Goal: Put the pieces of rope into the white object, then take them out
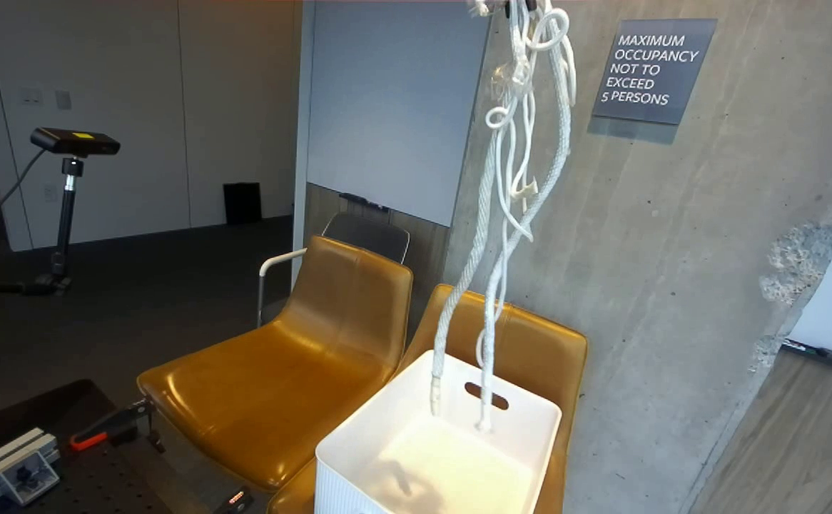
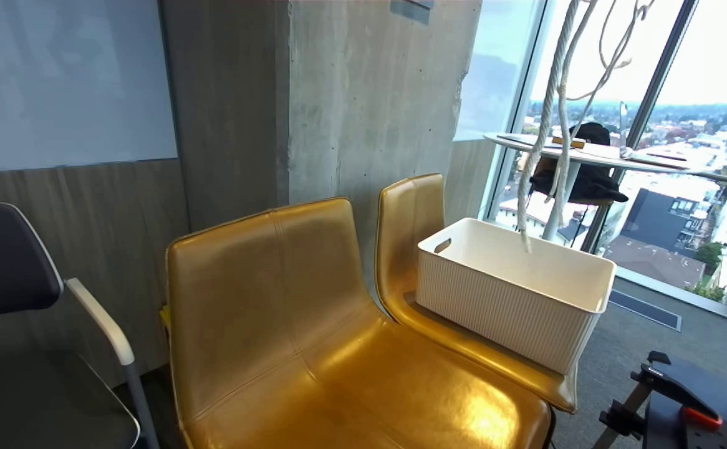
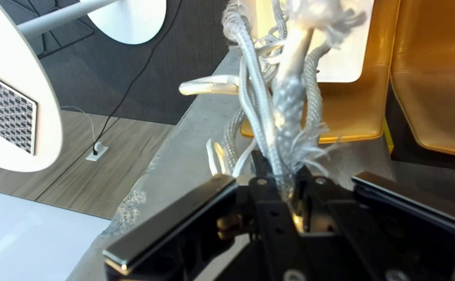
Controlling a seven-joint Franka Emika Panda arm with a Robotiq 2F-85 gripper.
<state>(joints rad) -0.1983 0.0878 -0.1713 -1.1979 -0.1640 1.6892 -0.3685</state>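
Pinching the rope [image 1: 485,203] in its narrowed jaws, the end effector [image 3: 284,172] hangs well above the bin [image 2: 500,312]. Loops and frayed ends stick out just past the jaws in the wrist view. Long rope strands dangle beneath the end effector toward the bin's mouth; whether their tips reach below the rim cannot be told. Below the end effector, the bin rests on a chair [image 2: 404,240], beside a second chair [image 2: 313,337].

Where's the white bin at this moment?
In an exterior view, the bin sits right of centre on the farther mustard chair, with the nearer chair to its left.
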